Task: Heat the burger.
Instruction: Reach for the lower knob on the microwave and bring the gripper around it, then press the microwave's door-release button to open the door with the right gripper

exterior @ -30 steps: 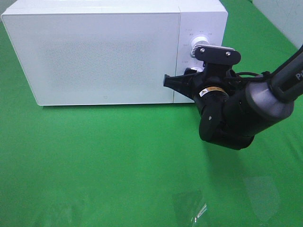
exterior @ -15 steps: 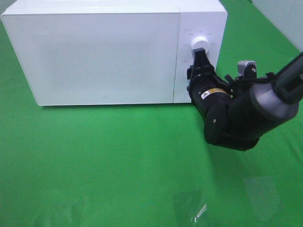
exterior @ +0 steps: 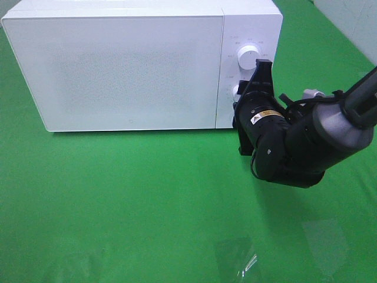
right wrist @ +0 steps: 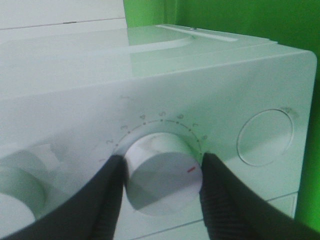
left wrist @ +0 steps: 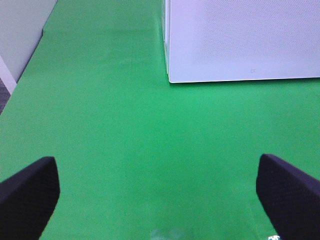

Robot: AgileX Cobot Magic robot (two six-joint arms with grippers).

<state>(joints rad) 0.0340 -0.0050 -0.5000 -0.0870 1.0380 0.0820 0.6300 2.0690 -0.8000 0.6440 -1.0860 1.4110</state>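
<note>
Dial (right wrist: 160, 176) being pinched by right pincer (right wrist: 161, 164), between its fingers. Left pincer (left wrist: 157, 186) being held spread, microwave (left wrist: 240, 40) ahead, counter (left wrist: 125, 125) beneath.

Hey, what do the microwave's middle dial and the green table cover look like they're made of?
The round white dial: probably smooth semi-gloss plastic, given soft highlights and a crisp moulded edge. The green table cover: likely smooth, somewhat glossy plastic or vinyl, given pale reflections and bright glints.
</note>
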